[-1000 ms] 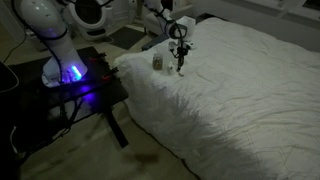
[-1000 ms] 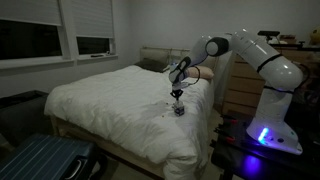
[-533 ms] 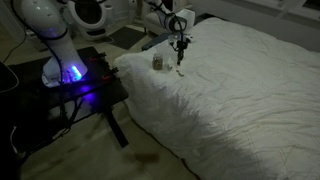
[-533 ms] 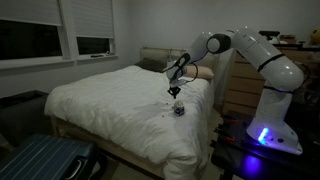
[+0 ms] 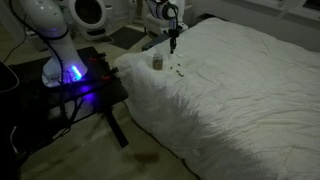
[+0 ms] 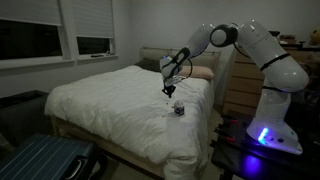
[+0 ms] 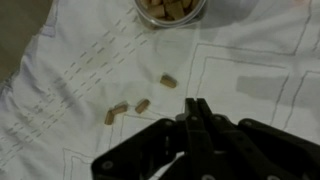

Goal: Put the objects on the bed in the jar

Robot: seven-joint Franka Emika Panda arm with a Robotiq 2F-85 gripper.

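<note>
Four small olive-brown bits [image 7: 142,105] lie loose on the bed [image 5: 240,95], strung in a slanting line across its white quilted cover. In the wrist view the nearest sits just up and left of the claw [image 7: 196,108], and two of the lower ones are angled much alike. Beyond them stands the jar [image 5: 157,62], with several bits already inside. The claw hangs above the cover, close by the jar, pinched tight. Whether a bit is caught between its tips I cannot tell. If it is, I'd say the jar lies straight ahead, past the loose ones.
</note>
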